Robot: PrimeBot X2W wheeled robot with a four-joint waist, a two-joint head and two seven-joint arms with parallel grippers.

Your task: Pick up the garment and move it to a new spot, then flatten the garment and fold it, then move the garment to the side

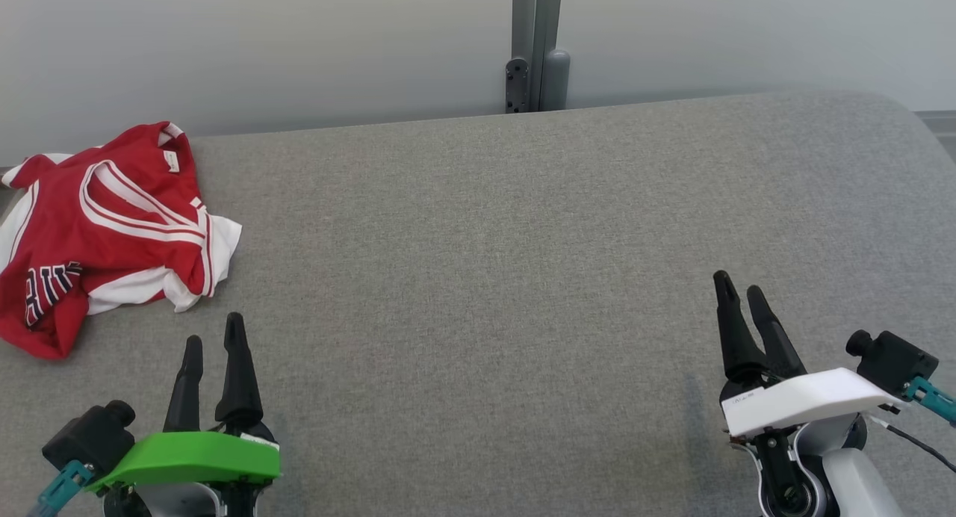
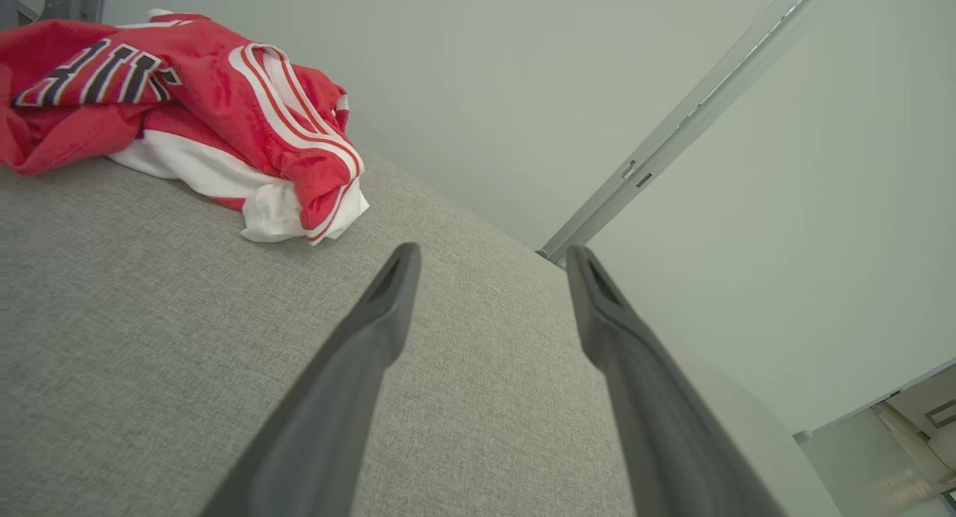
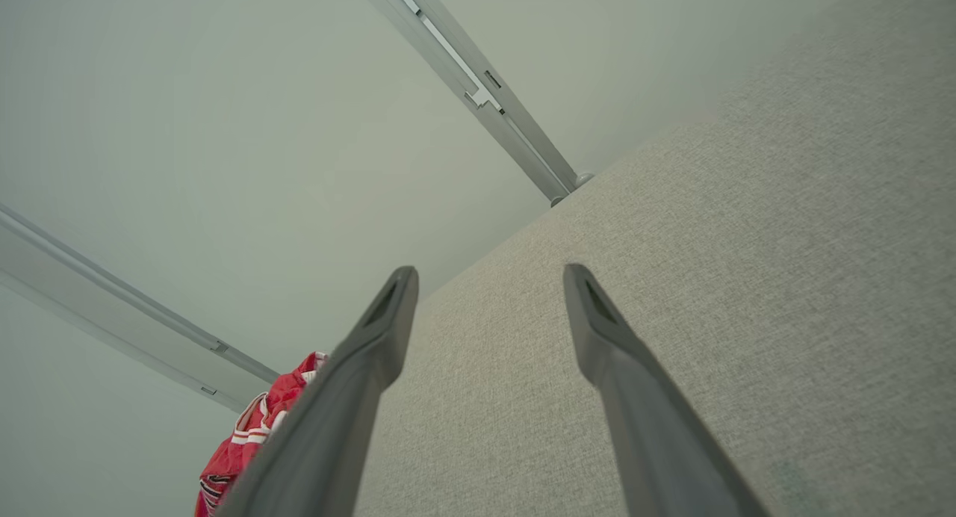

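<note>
The garment (image 1: 104,233) is a red jersey with white stripes and dark lettering, crumpled in a heap at the far left of the grey table (image 1: 523,278). It shows again in the left wrist view (image 2: 187,106) at the upper left, and as a red scrap (image 3: 246,435) at the lower left of the right wrist view. My left gripper (image 1: 214,336) hovers open at the lower left, just right of and nearer than the heap, nothing between its fingers (image 2: 388,308). At the lower right my right gripper (image 1: 741,285) is open and empty, far from the jersey.
A pale wall runs behind the table, with a grey metal post (image 1: 536,46) at its back edge near the middle. The table's far right corner (image 1: 896,113) is rounded. Grey cloth stretches between the two grippers.
</note>
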